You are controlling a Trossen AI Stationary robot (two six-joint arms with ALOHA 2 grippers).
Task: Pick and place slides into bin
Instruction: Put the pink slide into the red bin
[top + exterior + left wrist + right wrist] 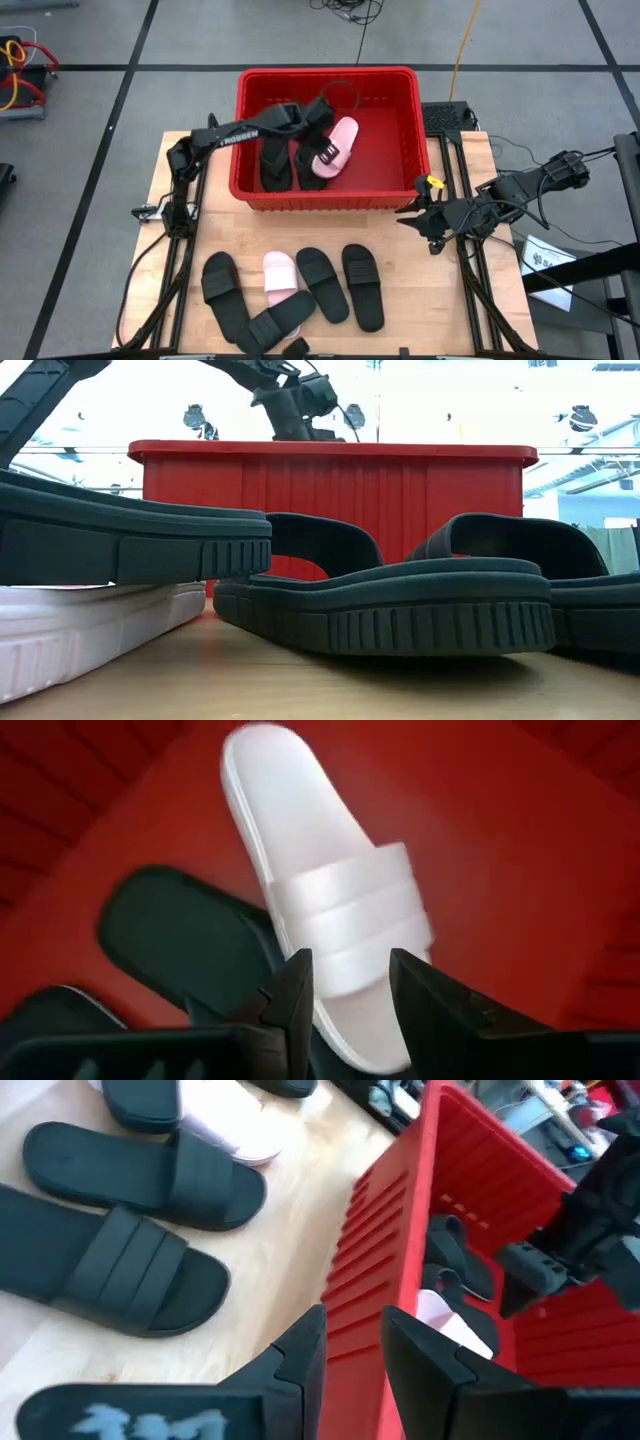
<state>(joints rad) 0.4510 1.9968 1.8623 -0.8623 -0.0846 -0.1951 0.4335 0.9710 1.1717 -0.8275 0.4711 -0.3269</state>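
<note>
- The left pincer (318,112) hangs inside the bin (255,190), just above the pink slide (336,147). Its fingers (290,1000) are spread with bare gap between them, and the slide lies on the bin floor below, so nothing is pinched (judged a release, since the slide rests free).
- That pink slide lies partly over a black slide (310,160), with another black one (275,165) beside it. They sit loosely overlapped, as dropped things would, not lined up.
- The right pincer (432,222) moves over the counter (500,290) just off the bin's right wall, clear of the left arm's path. Its fingers stand a little apart and hold nothing; the red wall merely shows between them in its wrist view.
- Slides not yet binned lie in a row on the counter's near part: a black one (222,282), a second pink one (282,278) partly under another black one (275,325), then two more black ones (322,284) (363,287) side by side.
- Judgement: roughly three slides are in and about five remain, so the task is under halfway.
- The next move likely calls for lifting the left pincer clear of the rim before reaching for the row.
</note>
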